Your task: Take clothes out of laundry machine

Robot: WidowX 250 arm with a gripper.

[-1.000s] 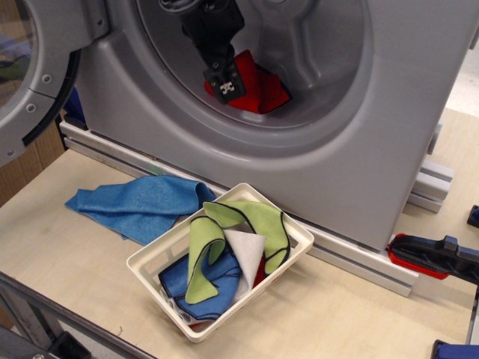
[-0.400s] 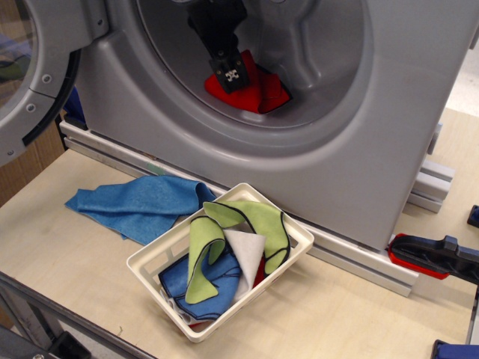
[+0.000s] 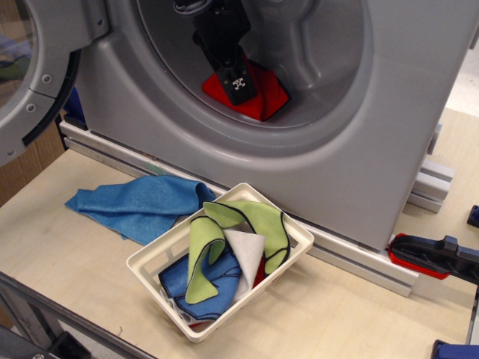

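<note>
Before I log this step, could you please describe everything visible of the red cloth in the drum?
The red cloth is a small, bright red, soft-looking fabric piece, crumpled in a low heap with a pointed lower corner. It lies on the drum floor inside the washer, near the front. The black hand is over its left part and hides it there; whether it grips the cloth cannot be told.
</note>
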